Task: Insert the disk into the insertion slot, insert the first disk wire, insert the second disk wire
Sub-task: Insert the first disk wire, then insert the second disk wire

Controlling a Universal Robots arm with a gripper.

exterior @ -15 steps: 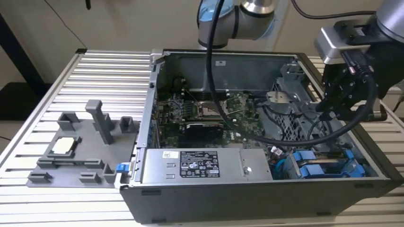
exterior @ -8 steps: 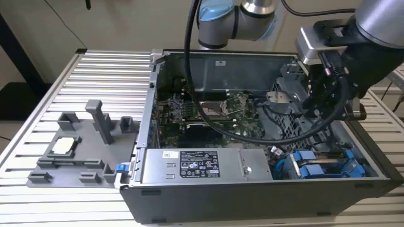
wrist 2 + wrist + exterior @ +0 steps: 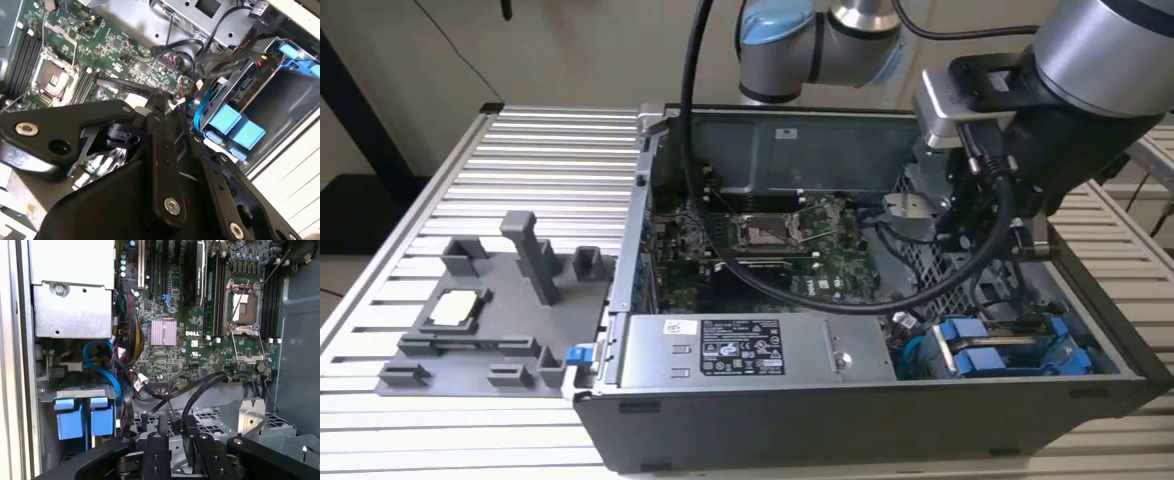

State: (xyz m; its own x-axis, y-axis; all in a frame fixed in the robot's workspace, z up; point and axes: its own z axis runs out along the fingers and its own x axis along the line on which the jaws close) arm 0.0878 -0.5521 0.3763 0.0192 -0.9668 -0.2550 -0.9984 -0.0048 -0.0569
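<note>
Aluminium slatted table, beige wall behind

Case: matt grey sheet metal. Desk: ribbed pale metal, dull sheen. Claw: matt black. Tabs: smooth blue plastic. Tray: matt grey plastic.

Green motherboard, blue tabs, looping black cables
</note>
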